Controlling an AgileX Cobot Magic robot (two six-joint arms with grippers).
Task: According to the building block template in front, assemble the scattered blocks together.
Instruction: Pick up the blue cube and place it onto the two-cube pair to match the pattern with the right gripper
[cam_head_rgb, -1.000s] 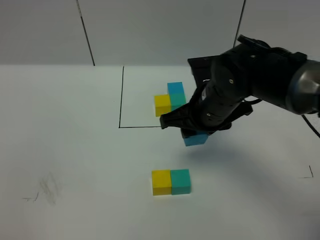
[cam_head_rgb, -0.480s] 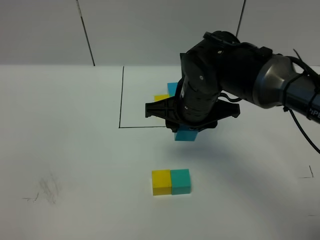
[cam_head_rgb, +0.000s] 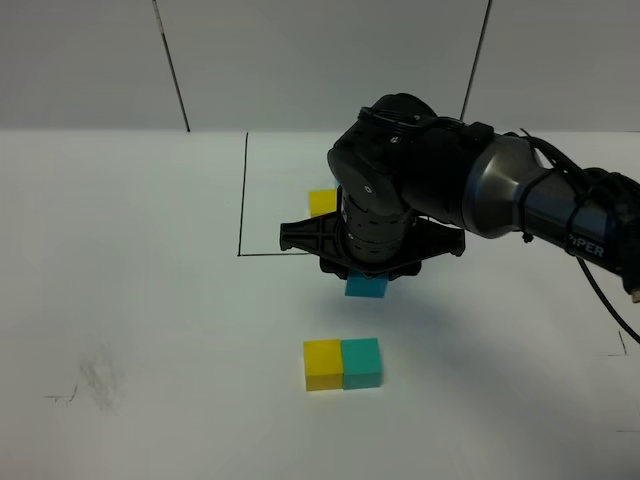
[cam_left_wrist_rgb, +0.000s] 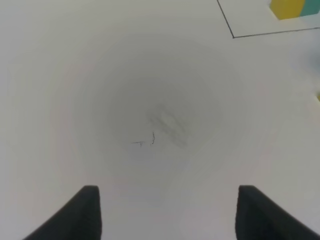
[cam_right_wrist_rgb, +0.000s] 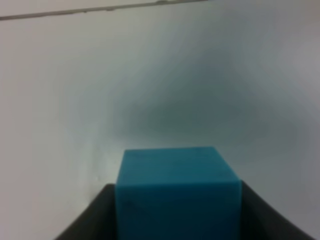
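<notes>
My right gripper (cam_head_rgb: 366, 282) is shut on the sky-blue cube (cam_head_rgb: 366, 287) and holds it above the table, behind the loose pair. The cube fills the right wrist view (cam_right_wrist_rgb: 176, 192) between the fingers. The yellow cube (cam_head_rgb: 323, 363) and the teal-green cube (cam_head_rgb: 361, 362) sit joined side by side on the table at front centre. The template is mostly hidden behind the right arm; only its yellow cube (cam_head_rgb: 322, 202) shows inside the black drawn rectangle (cam_head_rgb: 243, 190), and also in the left wrist view (cam_left_wrist_rgb: 287, 8). My left gripper (cam_left_wrist_rgb: 167, 212) is open and empty over bare table.
The white table (cam_head_rgb: 150, 300) carries a grey smudge and pencil mark (cam_head_rgb: 95, 378) at front left, seen in the left wrist view (cam_left_wrist_rgb: 167, 127) too. A small corner mark (cam_head_rgb: 615, 348) is at the right. The big right arm (cam_head_rgb: 520, 195) reaches across the middle.
The right gripper has moved left and toward the front with the sky-blue cube, and now covers more of the template. The yellow and teal-green pair has not moved.
</notes>
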